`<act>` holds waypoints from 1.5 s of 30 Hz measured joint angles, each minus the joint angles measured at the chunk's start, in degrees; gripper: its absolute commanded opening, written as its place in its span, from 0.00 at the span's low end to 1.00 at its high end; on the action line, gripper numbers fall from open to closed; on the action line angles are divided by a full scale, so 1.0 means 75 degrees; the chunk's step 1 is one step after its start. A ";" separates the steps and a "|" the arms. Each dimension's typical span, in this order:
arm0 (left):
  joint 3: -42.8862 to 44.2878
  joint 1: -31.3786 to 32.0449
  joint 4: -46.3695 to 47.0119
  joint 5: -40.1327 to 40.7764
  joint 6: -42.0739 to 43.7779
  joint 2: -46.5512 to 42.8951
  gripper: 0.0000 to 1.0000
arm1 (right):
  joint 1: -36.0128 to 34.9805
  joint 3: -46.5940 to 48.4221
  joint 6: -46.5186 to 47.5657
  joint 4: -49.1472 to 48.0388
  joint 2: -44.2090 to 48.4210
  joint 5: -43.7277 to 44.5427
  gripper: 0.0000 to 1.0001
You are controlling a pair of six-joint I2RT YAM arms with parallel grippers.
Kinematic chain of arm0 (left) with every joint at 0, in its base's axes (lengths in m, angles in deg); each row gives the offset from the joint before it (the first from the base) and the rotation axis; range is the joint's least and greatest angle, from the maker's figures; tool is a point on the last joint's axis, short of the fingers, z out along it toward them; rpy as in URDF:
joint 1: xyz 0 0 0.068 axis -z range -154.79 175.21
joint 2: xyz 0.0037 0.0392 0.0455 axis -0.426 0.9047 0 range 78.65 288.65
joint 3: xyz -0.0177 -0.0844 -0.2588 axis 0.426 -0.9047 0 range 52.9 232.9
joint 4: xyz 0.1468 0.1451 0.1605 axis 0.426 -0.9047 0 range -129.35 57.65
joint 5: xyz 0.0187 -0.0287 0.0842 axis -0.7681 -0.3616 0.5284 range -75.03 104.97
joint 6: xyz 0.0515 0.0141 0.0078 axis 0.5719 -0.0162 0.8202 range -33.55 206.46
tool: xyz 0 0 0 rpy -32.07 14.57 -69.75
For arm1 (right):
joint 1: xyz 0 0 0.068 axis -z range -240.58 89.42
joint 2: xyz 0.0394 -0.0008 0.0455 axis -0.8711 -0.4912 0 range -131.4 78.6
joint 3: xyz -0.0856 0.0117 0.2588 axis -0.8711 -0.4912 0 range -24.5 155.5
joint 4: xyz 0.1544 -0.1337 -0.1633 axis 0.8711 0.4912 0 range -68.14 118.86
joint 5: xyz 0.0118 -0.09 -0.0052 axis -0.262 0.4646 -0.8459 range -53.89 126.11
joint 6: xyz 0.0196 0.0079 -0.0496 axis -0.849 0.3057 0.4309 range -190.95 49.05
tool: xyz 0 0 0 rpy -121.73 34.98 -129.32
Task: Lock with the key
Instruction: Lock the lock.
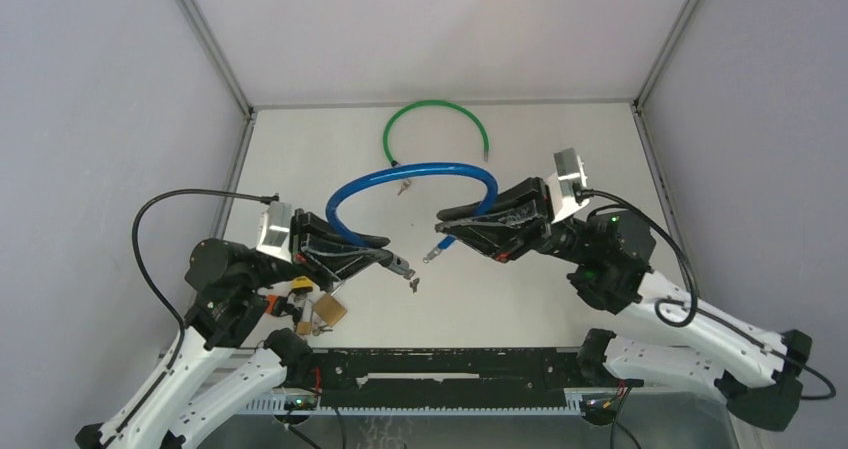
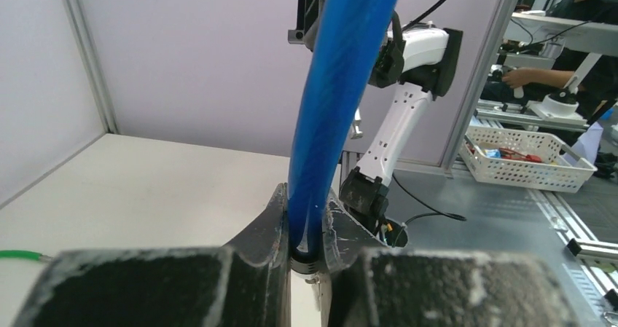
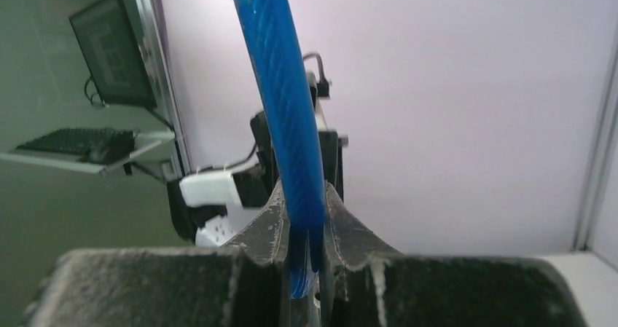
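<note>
Blue cable (image 1: 415, 174) arches between both hands, one end in each. Left hand (image 1: 388, 251) is clamped near the metal-capped end, pads (image 2: 270, 229) pressed to either side. Right hand (image 1: 447, 221) is closed tight on the other end. Brass padlock (image 1: 329, 311) lies on the surface (image 1: 500, 299) just behind the left hand, by that arm's base. Green cable (image 1: 437, 114) lies well beyond both hands. Small keys can be made out.

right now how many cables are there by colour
blue cable: 1, gripped by the left gripper and the right gripper
green cable: 1, lying on the table at the back
total: 2
</note>
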 measured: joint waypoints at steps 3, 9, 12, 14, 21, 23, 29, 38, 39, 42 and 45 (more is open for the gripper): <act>0.0000 0.0012 0.0117 0.0099 -0.0221 0.0070 0.00 | -0.0507 0.0166 0.0213 -0.0997 -0.0589 0.0533 0.00; 0.0090 0.0012 0.0187 0.0673 -0.0930 0.0105 0.00 | -0.0918 0.0163 0.0533 -0.1818 -0.1501 0.1306 0.00; 0.0216 0.0012 0.0210 0.0918 -0.1233 0.0105 0.00 | -0.1014 0.0163 0.0699 -0.1909 -0.1524 0.1571 0.00; 0.0312 0.0012 0.0216 0.1003 -0.1399 0.0105 0.00 | -0.1046 0.0163 0.0807 -0.1923 -0.1492 0.1705 0.00; 0.0399 0.0012 0.0227 0.1207 -0.1614 0.0122 0.00 | -0.1052 0.0163 0.1017 -0.1865 -0.1265 0.2025 0.00; 0.0408 0.0012 0.0221 0.1227 -0.1620 0.0149 0.00 | -0.1052 0.0163 0.0985 -0.1871 -0.1241 0.2037 0.00; 0.0600 0.0012 0.0210 0.1338 -0.1676 0.0294 0.00 | -0.1099 0.0160 0.0854 -0.1859 -0.1306 0.2034 0.00; 0.0694 0.0012 0.0207 0.1343 -0.1676 0.0297 0.00 | -0.1131 0.0160 0.0711 -0.1766 -0.1390 0.2037 0.00; 0.0694 0.0012 0.0207 0.1346 -0.1676 0.0300 0.00 | -0.1131 0.0160 0.0676 -0.1772 -0.1425 0.2034 0.00; 0.0699 0.0009 0.0204 0.1384 -0.1684 0.0300 0.00 | -0.1134 0.0160 0.0557 -0.1894 -0.1536 0.2040 0.00; 0.0699 0.0009 0.0204 0.1521 -0.1804 0.0300 0.00 | -0.1134 0.0160 0.0440 -0.2139 -0.1647 0.2040 0.00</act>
